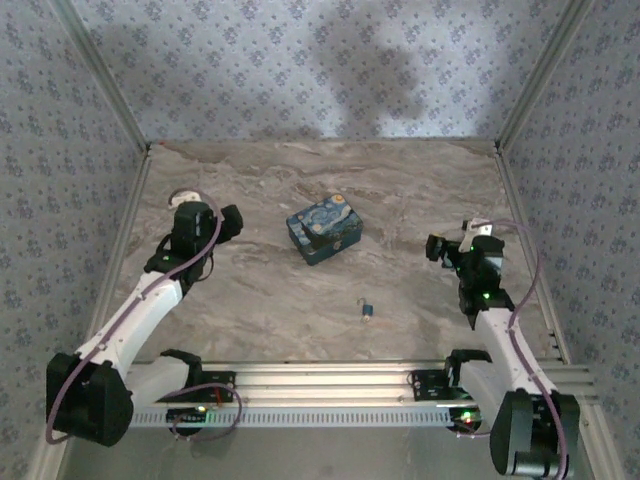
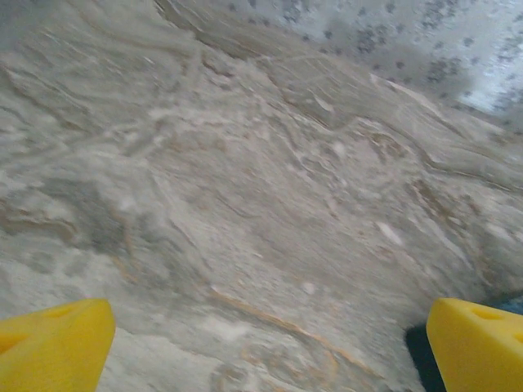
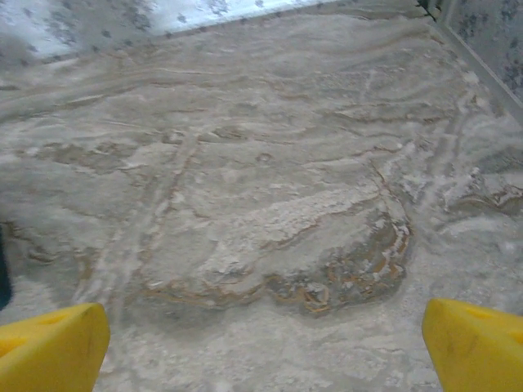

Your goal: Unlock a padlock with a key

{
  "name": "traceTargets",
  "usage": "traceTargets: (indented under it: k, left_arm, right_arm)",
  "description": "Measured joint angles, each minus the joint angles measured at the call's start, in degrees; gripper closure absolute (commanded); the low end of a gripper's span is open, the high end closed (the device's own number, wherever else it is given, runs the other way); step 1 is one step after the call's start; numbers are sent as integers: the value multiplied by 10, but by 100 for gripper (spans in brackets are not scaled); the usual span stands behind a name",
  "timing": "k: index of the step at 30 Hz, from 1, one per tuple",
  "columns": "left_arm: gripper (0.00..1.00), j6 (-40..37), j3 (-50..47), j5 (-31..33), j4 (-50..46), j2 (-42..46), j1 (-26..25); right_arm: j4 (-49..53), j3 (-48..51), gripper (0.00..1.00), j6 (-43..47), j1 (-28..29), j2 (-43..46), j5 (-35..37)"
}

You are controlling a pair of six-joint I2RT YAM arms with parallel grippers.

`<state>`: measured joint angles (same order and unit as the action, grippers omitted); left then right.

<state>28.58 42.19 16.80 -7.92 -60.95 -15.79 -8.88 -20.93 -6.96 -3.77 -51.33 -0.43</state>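
Observation:
The padlock [image 1: 368, 312] is a tiny bluish-silver body with a thin dark loop. It lies on the marble tabletop in front of the painted box, between the two arms. I cannot make out the key as separate from it. My left gripper [image 1: 234, 221] hovers left of the box and far from the lock. In the left wrist view its yellow fingers [image 2: 54, 345] stand wide apart with only marble between them. My right gripper [image 1: 437, 248] is at the right, up and right of the lock. Its fingers [image 3: 51, 346] are spread wide too, with nothing held.
A blue-and-yellow swirl-painted box [image 1: 324, 231] sits mid-table; a dark sliver of it [image 2: 417, 351] shows beside my left gripper's right finger. Patterned walls close in the table at the back and sides. An aluminium rail [image 1: 330, 385] runs along the near edge.

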Motion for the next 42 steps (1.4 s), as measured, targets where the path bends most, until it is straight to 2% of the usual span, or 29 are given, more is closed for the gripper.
traceTargets:
  k: [11,21,28,42]
  left_arm:
    - [2,-62,-107,79,121,-10,68]
    - [2,-133,-125,65,186,-44,75]
    - [2,-192,-144,61,238,-63,79]
    - [2,-252,-191,21,350,-129,101]
  right_arm:
    - [-208,50,0,-1,-18,-152,20]
    - [-350,57,0,20,-17,-231,7]
    - [-447,57,0,38,-17,-336,-9]
    - [-395,-5,0,64,8,-356,-5]
